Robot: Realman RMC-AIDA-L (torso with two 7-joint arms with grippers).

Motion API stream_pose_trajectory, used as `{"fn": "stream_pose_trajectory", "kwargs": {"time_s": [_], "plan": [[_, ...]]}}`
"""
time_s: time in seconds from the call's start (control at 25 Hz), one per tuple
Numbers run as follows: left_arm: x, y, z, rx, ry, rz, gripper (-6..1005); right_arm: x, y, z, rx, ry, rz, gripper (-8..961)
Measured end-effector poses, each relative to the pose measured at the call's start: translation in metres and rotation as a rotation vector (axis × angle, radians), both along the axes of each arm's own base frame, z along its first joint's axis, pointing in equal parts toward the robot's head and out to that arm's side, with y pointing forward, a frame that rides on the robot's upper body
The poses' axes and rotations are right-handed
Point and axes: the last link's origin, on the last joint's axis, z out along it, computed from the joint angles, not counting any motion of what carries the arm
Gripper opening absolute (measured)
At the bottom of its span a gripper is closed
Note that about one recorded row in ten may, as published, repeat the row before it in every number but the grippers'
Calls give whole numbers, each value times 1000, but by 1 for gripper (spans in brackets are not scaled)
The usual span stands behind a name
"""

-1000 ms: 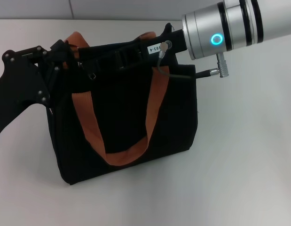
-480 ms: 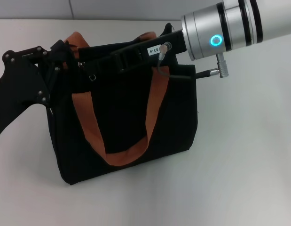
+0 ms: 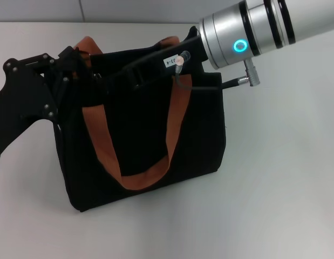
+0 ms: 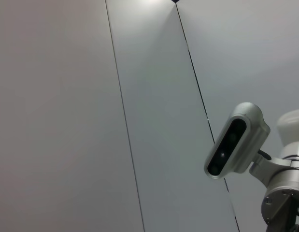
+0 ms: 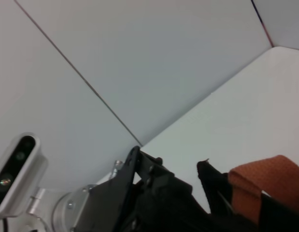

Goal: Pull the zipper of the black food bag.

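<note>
Black food bag (image 3: 145, 135) upright on white table (image 3: 280, 178), centre-left in head view, two orange-brown handles (image 3: 140, 172) looped over front and back. Left gripper (image 3: 75, 65) at bag's top left corner, black linkage pressed against fabric beside rear handle; jaw state hidden, cannot tell. Right gripper (image 3: 110, 81) reaching in from upper right along bag's top edge, silver wrist with lit blue ring (image 3: 240, 46) above bag's right corner, black body lying over the zip line; fingertips lost against black fabric, cannot tell whether apart or together. Zipper pull somewhere on top edge under right gripper, not made out. Grey cable (image 3: 199, 86) hanging from right wrist across bag's upper right. Left wrist view: only wall panels and camera head (image 4: 234, 142). Right wrist view: left gripper's black linkage (image 5: 139, 193) near an orange handle (image 5: 265, 186), table behind.
</note>
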Motion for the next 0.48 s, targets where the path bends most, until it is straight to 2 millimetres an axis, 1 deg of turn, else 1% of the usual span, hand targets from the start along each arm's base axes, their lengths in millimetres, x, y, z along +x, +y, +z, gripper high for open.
{"fn": "stream_pose_trajectory", "kwargs": {"time_s": [0.32, 0.48], "plan": [[-3, -1, 2, 10, 1, 18, 21, -1, 2, 3, 46, -67, -30, 1], [-6, -1, 4, 23, -1, 32, 21, 3, 1, 9, 83, -79, -44, 1]]}}
